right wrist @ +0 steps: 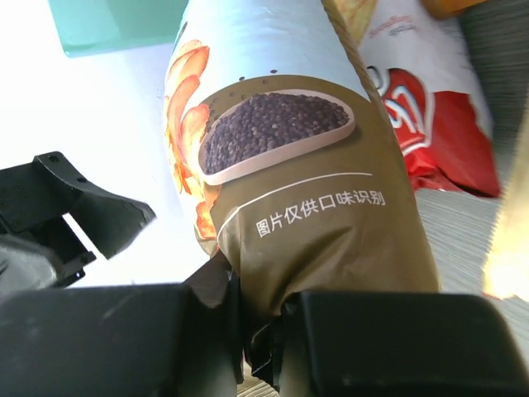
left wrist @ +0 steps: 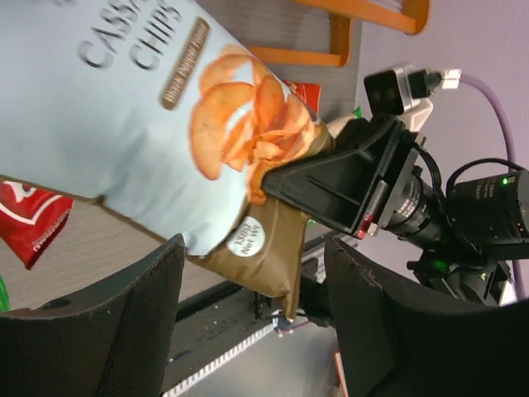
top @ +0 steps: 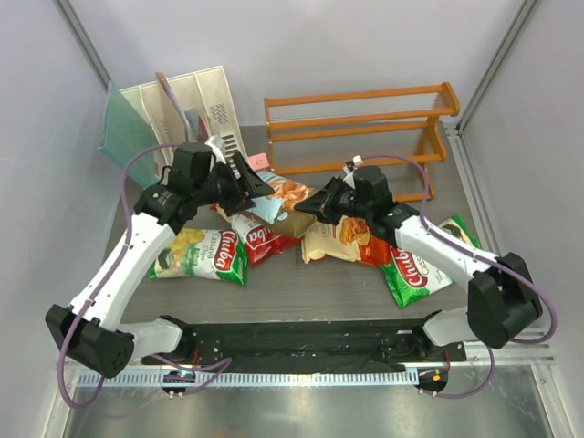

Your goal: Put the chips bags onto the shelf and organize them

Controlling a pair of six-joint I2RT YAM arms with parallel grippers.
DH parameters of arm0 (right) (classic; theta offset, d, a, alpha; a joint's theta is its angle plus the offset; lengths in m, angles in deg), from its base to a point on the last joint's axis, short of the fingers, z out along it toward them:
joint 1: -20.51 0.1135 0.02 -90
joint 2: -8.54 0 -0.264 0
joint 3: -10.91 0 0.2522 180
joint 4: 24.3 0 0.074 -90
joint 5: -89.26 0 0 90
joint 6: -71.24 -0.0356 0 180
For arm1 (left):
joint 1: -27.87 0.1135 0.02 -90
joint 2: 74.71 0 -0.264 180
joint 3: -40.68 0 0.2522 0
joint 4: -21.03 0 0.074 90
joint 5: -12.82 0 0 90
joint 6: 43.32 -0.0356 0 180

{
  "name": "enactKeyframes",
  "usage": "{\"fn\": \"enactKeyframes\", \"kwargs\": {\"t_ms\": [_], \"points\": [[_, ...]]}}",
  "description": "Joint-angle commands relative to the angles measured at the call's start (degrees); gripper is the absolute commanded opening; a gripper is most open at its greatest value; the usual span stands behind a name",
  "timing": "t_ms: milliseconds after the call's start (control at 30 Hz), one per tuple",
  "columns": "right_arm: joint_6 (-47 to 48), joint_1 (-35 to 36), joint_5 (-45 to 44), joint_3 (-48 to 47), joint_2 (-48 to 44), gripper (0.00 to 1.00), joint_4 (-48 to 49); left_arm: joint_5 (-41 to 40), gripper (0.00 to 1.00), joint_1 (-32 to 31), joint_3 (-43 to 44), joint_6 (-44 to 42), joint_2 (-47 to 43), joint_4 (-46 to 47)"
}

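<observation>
A light-blue and brown chips bag hangs in the air between both arms, over the bags on the table. My right gripper is shut on its brown bottom edge. My left gripper stands open, with the bag's brown corner loose between its fingers and touching neither. In the top view the left gripper and the right gripper face each other. The orange-brown shelf stands behind them with bare tiers. On the table lie a green Chiba bag, a red one, a cream-orange one and another green Chiba bag.
A white file organizer with a green folder leans at the back left. White walls close in both sides. The arms' black base rail runs along the near edge.
</observation>
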Motion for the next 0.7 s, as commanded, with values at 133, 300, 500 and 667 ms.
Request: {"fn": "enactKeyframes", "kwargs": {"t_ms": [133, 300, 500, 667], "points": [[6.5, -7.5, -4.1, -0.5, -15.2, 0.01, -5.7, -5.9, 0.71, 0.6, 1.2, -3.2, -4.0, -3.5], [13.3, -12.5, -8.6, -3.3, -19.0, 0.01, -15.7, -6.4, 0.71, 1.4, 1.7, -3.8, -4.0, -4.6], [15.9, -18.9, -6.9, -6.1, -18.5, 0.01, -20.6, -6.5, 0.71, 2.5, 2.7, -4.6, -3.8, -5.4], [18.3, -20.6, -13.2, -8.8, -18.8, 0.01, -25.8, -6.6, 0.71, 2.9, 2.9, -4.7, -3.9, -5.6]]}}
